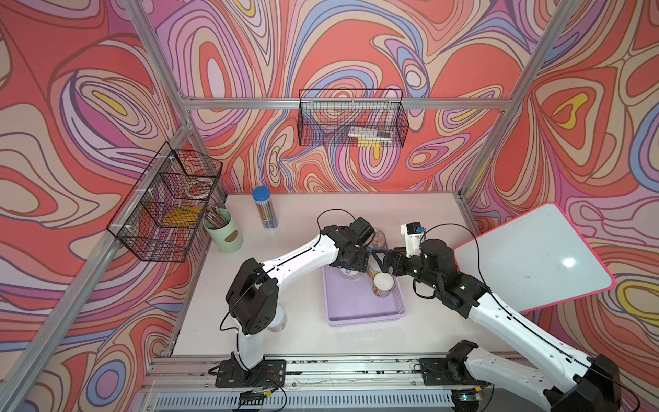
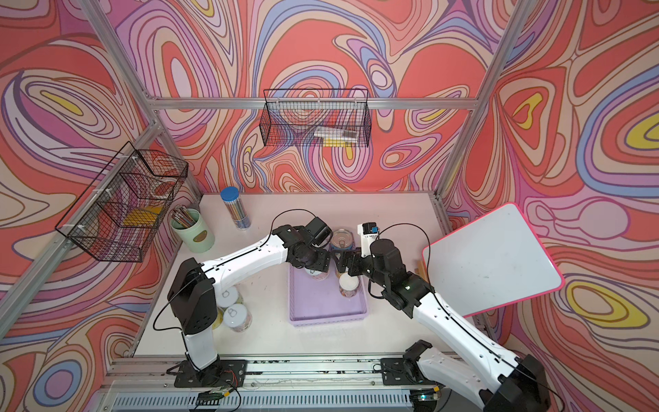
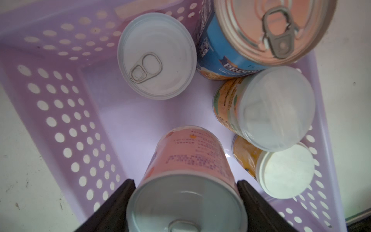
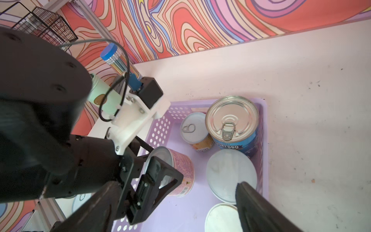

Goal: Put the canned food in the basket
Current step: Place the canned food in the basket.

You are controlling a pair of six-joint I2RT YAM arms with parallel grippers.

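In the left wrist view my left gripper (image 3: 185, 186) is shut on a pink-labelled can (image 3: 186, 160), held tilted inside the lilac basket (image 3: 60, 100). Upright in the basket stand a wide blue-labelled can (image 3: 261, 30), a small silver-topped can (image 3: 156, 56) and two white-lidded cans (image 3: 279, 108) (image 3: 285, 170). My right gripper (image 4: 176, 211) hangs open over the basket beside the white-lidded cans, with nothing between its fingers. In a top view both grippers (image 2: 315, 265) (image 2: 340, 262) meet over the basket's far end (image 2: 328, 314). Three more cans (image 2: 228, 296) (image 2: 239, 315) stand on the table by the left arm's base.
At the table's far left stand a blue-capped pencil tube (image 1: 264, 208) and a pale green pencil cup (image 1: 223, 230). Black wire baskets hang on the left frame (image 1: 167, 207) and the back rail (image 1: 353, 119). A pink-edged whiteboard (image 1: 535, 257) leans over the table's right edge.
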